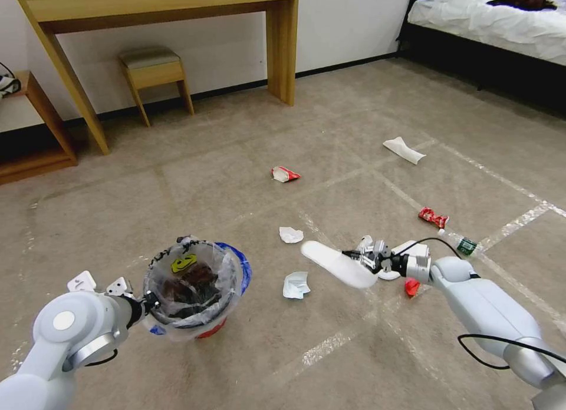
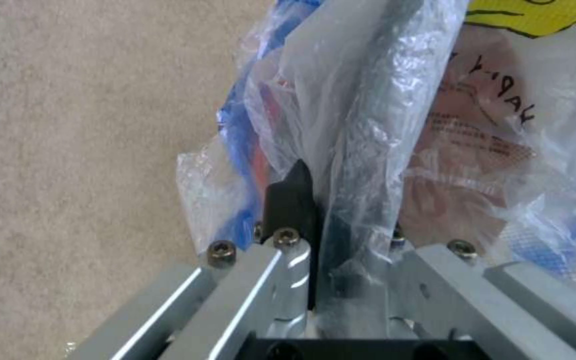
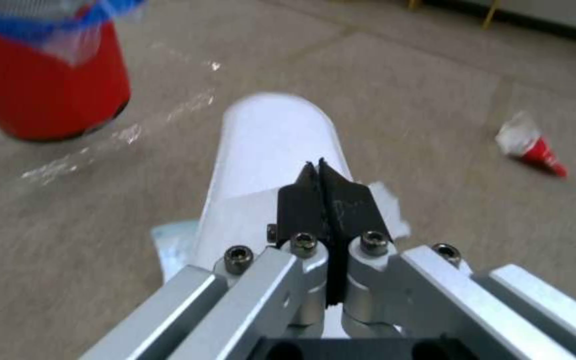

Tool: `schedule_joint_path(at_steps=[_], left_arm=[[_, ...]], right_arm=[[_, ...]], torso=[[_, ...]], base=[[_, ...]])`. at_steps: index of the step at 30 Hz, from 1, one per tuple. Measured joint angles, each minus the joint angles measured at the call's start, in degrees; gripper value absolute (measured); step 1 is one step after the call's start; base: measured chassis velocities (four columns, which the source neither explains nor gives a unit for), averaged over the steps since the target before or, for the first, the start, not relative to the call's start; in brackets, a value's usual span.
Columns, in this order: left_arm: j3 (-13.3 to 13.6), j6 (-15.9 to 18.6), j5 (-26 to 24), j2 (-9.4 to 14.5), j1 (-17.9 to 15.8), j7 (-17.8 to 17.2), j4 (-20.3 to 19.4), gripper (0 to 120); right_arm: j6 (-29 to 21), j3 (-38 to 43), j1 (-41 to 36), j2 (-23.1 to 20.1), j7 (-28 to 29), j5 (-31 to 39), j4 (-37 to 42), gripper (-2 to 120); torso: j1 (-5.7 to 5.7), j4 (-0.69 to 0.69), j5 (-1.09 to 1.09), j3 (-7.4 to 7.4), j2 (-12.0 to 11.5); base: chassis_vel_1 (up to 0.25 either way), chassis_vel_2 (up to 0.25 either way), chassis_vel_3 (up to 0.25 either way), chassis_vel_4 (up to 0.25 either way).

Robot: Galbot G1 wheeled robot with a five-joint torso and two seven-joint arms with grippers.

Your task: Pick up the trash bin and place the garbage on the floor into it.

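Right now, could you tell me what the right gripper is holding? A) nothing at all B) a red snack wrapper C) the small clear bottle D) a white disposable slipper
D: the right gripper is shut on a white slipper, held off the carpet beside the trash bin, which the left gripper grips by the rim; the right wrist view shows the black fingertips pinched together on the slipper.

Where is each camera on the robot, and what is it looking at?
Head view: on the head, looking down at the floor; both arms show.
Left wrist view: on the left arm, looking along the left gripper clamping the trash bin rim.
Right wrist view: on the right arm, right gripper pinching a white slipper.
All share the bin.
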Motion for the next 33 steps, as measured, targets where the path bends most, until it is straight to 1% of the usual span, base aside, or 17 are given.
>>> schedule_joint_path(at_steps=[2, 5, 8, 11, 22, 25, 28, 31, 33], left_arm=[[0.17, 0.04, 0.05, -0.12, -0.05, 0.02, 0.09, 4], [1.04, 0.30, 0.62, -0.55, -0.18, 0.12, 0.39, 4], [1.21, 0.40, 0.76, -0.59, -0.22, 0.13, 0.56, 4], [2.02, 0.48, 1.23, -0.70, -0.67, 0.17, 1.26, 4], [4.45, 0.80, 2.51, -1.09, -1.64, 0.20, 3.16, 4], [4.76, 0.92, 2.70, -1.11, -1.64, 0.21, 3.35, 4], [6.11, 1.36, 3.46, -1.10, -1.77, 0.52, 3.92, 4], [6.36, 1.39, 3.52, -1.11, -1.85, 0.54, 3.96, 4], [7.63, 1.41, 3.76, -1.28, -2.45, 0.56, 4.07, 4]], right_arm=[[-0.18, 0.10, 0.23, -0.12, 0.07, 0.17, 0.40, 0], [-1.40, -0.20, 2.38, -1.33, 0.73, 1.75, 4.15, 0], [-1.75, -0.57, 2.87, -1.71, 1.00, 2.19, 5.45, 0], [-2.62, -1.65, 4.70, -2.76, 1.81, 3.54, 8.54, 0], [-3.75, -3.65, 11.07, -3.51, 2.53, 6.53, 11.33, 0], [-3.88, -4.08, 12.02, -3.56, 2.53, 6.94, 11.68, 0], [-4.23, -5.69, 14.90, -3.43, 2.62, 8.04, 12.48, 0], [-4.32, -5.90, 15.28, -3.36, 2.65, 8.21, 12.61, 0], [-4.79, -7.38, 17.45, -2.74, 3.00, 9.32, 13.31, 0]], torso=[[0.00, 0.01, 0.00, 0.00, 0.00], [0.00, 0.00, 0.01, 0.00, 0.00], [0.00, 0.00, 0.01, 0.00, 0.00], [0.00, 0.01, 0.01, 0.00, 0.00], [0.00, 0.00, 0.00, 0.00, 0.00], [0.00, 0.00, 0.00, 0.00, 0.00], [0.00, 0.01, 0.00, 0.00, 0.00], [0.00, 0.01, 0.00, 0.00, 0.00], [0.00, 0.00, 0.00, 0.00, 0.00]], base=[[0.000, 0.000, 0.000, 0.000], [0.000, 0.000, 0.000, 0.000], [0.000, 0.000, 0.000, 0.000], [0.000, 0.000, 0.000, 0.000], [0.000, 0.000, 0.000, 0.000], [0.000, 0.000, 0.000, 0.000], [0.000, 0.000, 0.000, 0.000], [0.000, 0.000, 0.000, 0.000], [0.000, 0.000, 0.000, 0.000]])
